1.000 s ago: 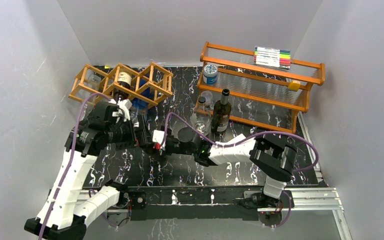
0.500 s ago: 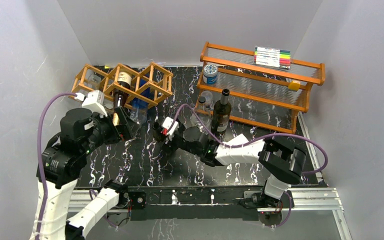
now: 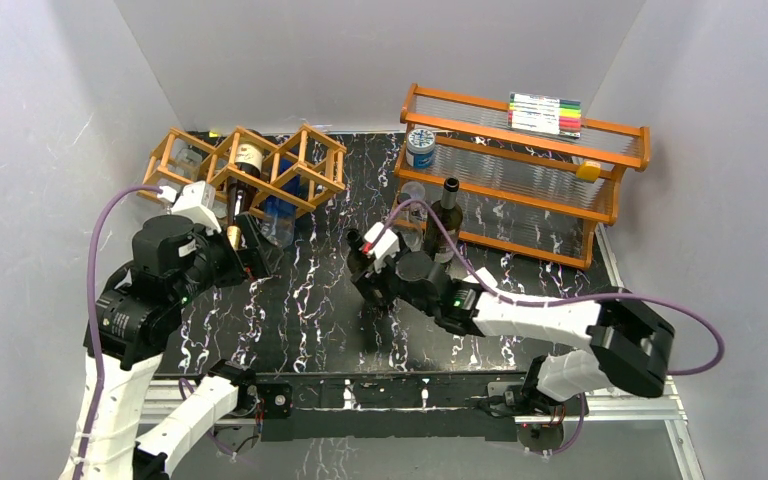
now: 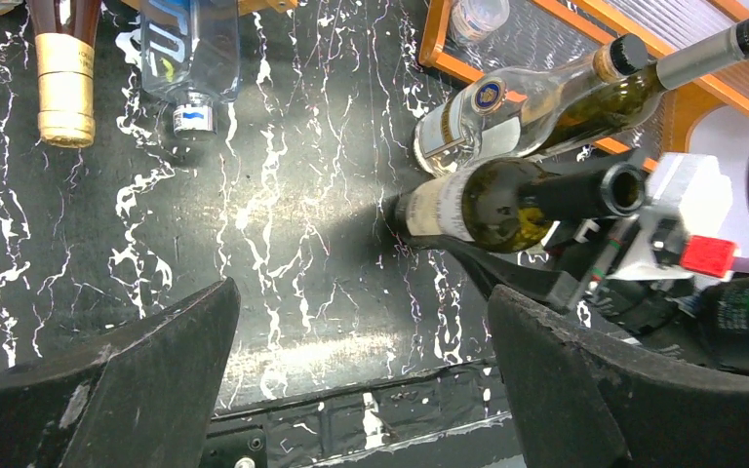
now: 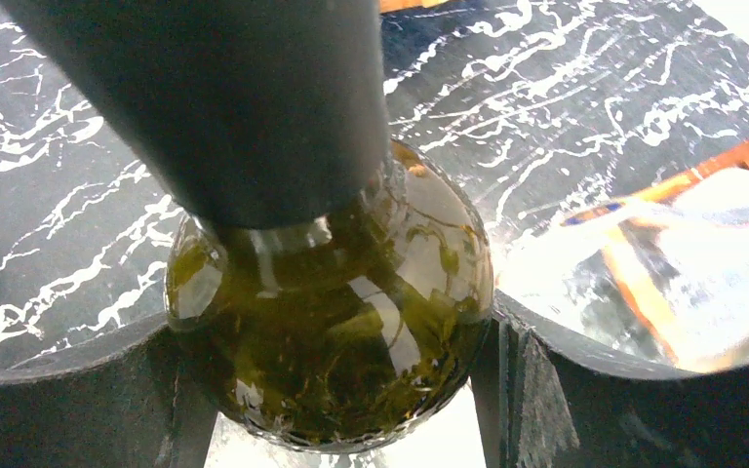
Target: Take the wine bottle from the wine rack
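Note:
The orange-brown lattice wine rack [image 3: 290, 165] stands at the back left. A cream-labelled bottle with a gold-foil neck [image 3: 243, 165] lies in one of its cells; the neck also shows in the left wrist view [image 4: 65, 88]. My right gripper [image 3: 370, 278] is shut on a dark green wine bottle [image 5: 332, 322], which is near the table's middle, away from the rack. The bottle shows clearly in the left wrist view [image 4: 507, 200]. My right gripper [image 5: 336, 400] clasps it at the shoulder. My left gripper [image 3: 250, 255] is open and empty just in front of the rack [image 4: 366, 390].
A blue-labelled water bottle [image 4: 180, 58] lies under the rack. A green wine bottle [image 3: 444, 225] and a clear bottle [image 3: 403, 215] stand before the orange two-tier shelf [image 3: 560, 205]. The shelf holds a tin [image 3: 421, 148] and a marker pack [image 3: 545, 113].
My right gripper has carried the green bottle rightward from beside the rack to the table's middle. My left arm pulled back to the left and rose, then stayed still.

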You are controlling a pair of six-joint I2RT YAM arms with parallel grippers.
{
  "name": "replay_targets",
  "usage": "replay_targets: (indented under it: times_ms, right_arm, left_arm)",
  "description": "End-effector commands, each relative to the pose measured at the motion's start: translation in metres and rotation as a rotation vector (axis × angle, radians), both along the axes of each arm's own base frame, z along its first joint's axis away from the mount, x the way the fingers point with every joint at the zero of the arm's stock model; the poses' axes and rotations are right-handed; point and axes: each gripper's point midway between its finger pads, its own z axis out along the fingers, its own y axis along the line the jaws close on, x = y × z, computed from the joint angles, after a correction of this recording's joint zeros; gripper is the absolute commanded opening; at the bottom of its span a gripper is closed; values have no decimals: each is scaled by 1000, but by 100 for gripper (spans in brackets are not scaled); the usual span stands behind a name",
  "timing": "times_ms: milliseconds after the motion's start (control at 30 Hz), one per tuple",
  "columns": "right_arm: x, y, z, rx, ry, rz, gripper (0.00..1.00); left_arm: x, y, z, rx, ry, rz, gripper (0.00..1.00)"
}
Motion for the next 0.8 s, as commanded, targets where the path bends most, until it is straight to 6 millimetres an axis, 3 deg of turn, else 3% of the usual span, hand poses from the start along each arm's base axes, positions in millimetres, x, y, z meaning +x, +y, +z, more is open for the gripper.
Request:
replay_targets:
  times_ms: [0, 500, 767]
  right_arm:
    - [12, -23, 57, 172, -49, -96, 40]
    - [44, -121, 21, 177, -3, -328, 39]
    - [45, -157, 21, 163, -15, -416, 39]
  left_arm:
    - [6, -7, 1, -21, -16, -18, 98]
    - [9, -13, -1, -45, -11, -35, 98]
    - [10, -14, -4, -45, -2, -37, 98]
